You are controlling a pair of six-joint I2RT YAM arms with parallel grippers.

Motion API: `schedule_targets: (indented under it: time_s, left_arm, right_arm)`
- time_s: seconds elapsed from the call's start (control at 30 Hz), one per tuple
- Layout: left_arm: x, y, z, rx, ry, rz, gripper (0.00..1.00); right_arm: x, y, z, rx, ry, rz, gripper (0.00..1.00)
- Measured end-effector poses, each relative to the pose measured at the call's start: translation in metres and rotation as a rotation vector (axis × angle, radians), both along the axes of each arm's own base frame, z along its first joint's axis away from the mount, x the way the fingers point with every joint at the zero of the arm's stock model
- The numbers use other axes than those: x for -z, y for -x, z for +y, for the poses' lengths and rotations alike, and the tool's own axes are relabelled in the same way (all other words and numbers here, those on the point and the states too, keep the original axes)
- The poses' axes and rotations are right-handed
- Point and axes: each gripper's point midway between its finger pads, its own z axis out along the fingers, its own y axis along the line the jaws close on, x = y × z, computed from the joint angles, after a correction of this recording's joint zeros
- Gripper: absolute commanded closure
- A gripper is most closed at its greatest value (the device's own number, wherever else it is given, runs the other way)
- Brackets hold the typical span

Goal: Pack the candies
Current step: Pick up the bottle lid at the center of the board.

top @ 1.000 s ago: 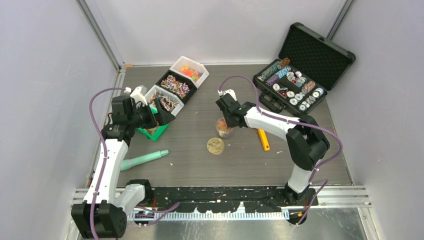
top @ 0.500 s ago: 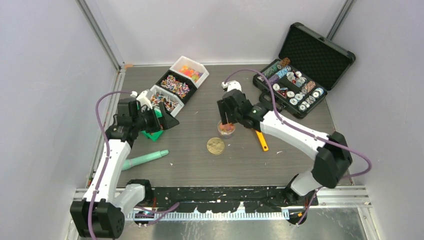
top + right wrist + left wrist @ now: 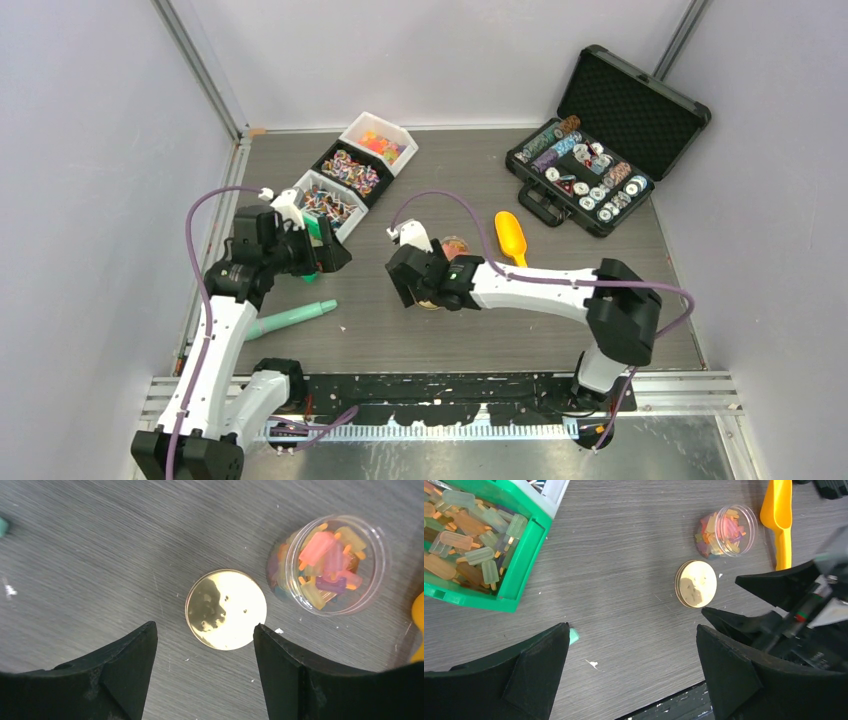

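Both gaping: L claw nr green bin; I'm hovering my R claw over shiny gold disc, candies in clear jar beside.

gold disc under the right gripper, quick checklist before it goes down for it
1. Right gripper open, nothing held: ok.
2. Gold disc lying flat, centred between the fingers in the right wrist view: ok.
3. Jar of candies apart from the disc, outside the fingers: ok.
4. Orange scoop out of the way, beyond the jar: ok.
5. Left gripper open, empty, off to the side near the green bin: ok.
6. Height left above the disc: cannot tell.
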Motion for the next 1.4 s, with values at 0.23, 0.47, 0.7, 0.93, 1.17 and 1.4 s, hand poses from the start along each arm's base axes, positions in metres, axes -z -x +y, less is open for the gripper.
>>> schedule_targets:
  time_s: [0.23, 0.47, 0.7, 0.93, 1.17, 1.4]
  left_arm:
    - [0.002, 0.001, 0.000, 0.002, -0.017, 0.004, 0.00]
    - [0.002, 0.001, 0.001, -0.002, -0.024, 0.002, 0.00]
    - [0.003, 0.000, 0.004, -0.014, -0.037, 0.001, 0.00]
    - [0.004, 0.000, 0.006, -0.018, -0.046, 0.002, 0.00]
    - [0.005, 0.000, 0.006, -0.015, -0.052, 0.003, 0.00]
    - [0.005, 0.001, 0.006, -0.013, -0.053, 0.005, 0.00]
  right_arm:
    - [0.032, -0.002, -0.014, 0.074, 0.041, -0.011, 0.33]
    - [0.037, -0.003, -0.022, 0.124, 0.035, -0.014, 0.13]
    - [0.037, -0.003, -0.021, 0.088, 0.051, -0.021, 0.01]
    - [0.050, -0.003, -0.018, 0.074, 0.071, -0.009, 0.01]
    - [0.070, -0.002, -0.021, 0.078, 0.122, 0.016, 0.01]
    - [0.072, -0.004, -0.015, 0.080, 0.098, 0.018, 0.00]
